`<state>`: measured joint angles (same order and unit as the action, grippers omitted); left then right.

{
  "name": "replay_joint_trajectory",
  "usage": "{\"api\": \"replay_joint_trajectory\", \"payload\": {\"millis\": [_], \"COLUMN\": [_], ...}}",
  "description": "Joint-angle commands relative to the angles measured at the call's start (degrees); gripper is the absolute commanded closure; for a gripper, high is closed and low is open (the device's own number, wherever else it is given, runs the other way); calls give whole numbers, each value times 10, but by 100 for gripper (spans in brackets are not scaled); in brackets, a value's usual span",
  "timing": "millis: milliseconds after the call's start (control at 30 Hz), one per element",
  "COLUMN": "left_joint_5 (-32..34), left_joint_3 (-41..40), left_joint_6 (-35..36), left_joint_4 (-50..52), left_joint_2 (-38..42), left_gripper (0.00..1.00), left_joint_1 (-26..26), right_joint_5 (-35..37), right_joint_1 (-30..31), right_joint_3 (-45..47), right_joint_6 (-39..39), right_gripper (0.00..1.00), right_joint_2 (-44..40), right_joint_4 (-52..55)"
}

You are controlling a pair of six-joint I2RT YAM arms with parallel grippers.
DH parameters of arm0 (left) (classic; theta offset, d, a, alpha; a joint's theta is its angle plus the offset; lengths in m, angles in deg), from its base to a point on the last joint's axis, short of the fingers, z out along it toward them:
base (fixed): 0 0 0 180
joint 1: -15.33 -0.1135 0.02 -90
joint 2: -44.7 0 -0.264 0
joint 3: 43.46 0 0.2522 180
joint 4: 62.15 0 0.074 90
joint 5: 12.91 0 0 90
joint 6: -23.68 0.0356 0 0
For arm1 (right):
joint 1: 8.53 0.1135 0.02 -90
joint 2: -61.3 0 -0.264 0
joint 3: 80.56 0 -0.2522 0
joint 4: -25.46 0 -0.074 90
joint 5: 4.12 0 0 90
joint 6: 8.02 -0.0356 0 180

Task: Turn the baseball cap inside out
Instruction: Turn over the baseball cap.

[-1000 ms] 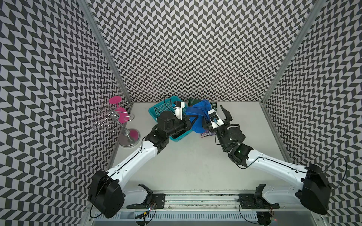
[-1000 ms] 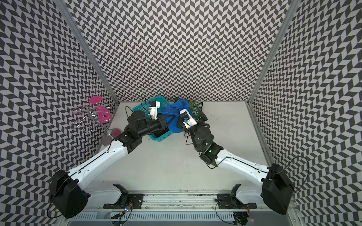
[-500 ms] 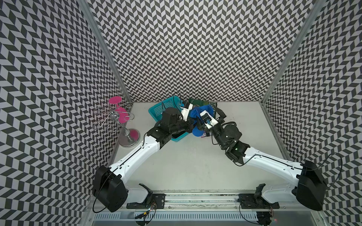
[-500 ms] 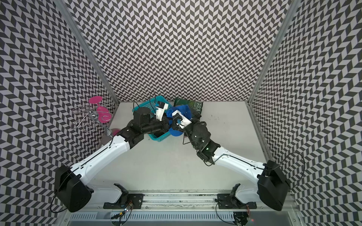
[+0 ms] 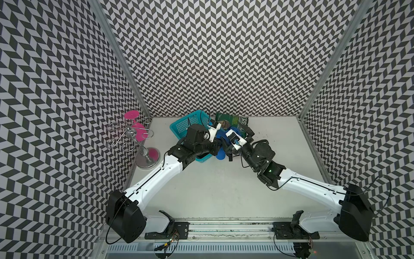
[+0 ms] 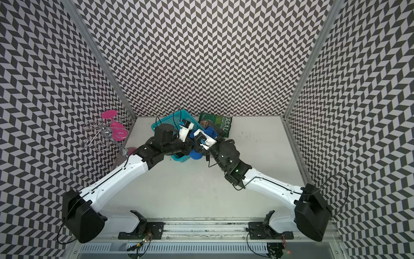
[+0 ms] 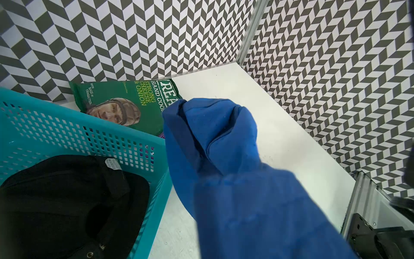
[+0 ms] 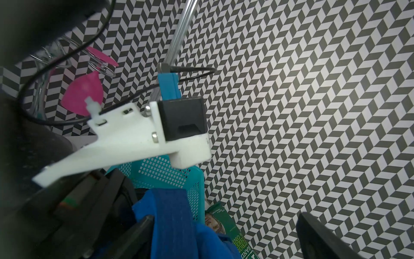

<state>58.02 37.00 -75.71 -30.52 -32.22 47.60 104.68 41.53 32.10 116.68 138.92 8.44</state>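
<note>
Left gripper (image 5: 219, 146) fingers look clamped on the blue cap (image 7: 224, 157) at 12 o'clock — right gripper (image 8: 224, 224) fingers apart; a hard shove could yank cloth free

Bunched blue baseball cap (image 8: 172, 220) in front of teal basket (image 8: 161, 172), white bracket (image 8: 125, 145) also before basket, green crisp packet (image 8: 221, 226) beside basket, pink glass (image 8: 84, 94) beyond.

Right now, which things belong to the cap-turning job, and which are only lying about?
For the job:
blue baseball cap

Lying about:
teal basket
black cap inside it
green cheese-and-onion crisp bag
wire stand holding pink glasses
</note>
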Motion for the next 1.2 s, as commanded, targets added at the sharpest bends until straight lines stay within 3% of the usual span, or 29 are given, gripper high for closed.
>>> {"api": "replay_joint_trajectory", "payload": {"millis": [0, 100, 233, 433, 600, 733, 833, 1167], "left_joint_5": [-2, 7, 11, -10, -19, 3, 37, 28], "left_joint_3": [17, 18, 9, -3, -24, -31, -35, -14], "left_joint_6": [20, 24, 21, 13, 7, 18, 17, 9], "left_joint_4": [-11, -3, -18, -45, -61, -55, -42, -16], "left_joint_2": [16, 21, 31, 44, 54, 60, 59, 31], "left_gripper": [100, 100, 100, 100, 100, 100, 100, 100], "left_joint_1": [4, 4, 3, 3, 3, 3, 0, -6], "right_joint_5": [34, -15, -53, 61, 103, 187, 205, 195], "right_joint_1": [1, 2, 8, 20, 23, 26, 25, 21], "right_joint_3": [-29, -30, 15, 1, -17, -25, -39, -48], "right_joint_6": [-14, -4, 6, -12, 8, 7, 11, 20], "right_gripper": [0, 0, 1, 0, 0, 1, 10, 39], "right_joint_2": [14, 1, -22, 4, 22, 31, 36, 60], "right_joint_4": [24, 60, 30, 14, -7, -50, -40, -46]}}
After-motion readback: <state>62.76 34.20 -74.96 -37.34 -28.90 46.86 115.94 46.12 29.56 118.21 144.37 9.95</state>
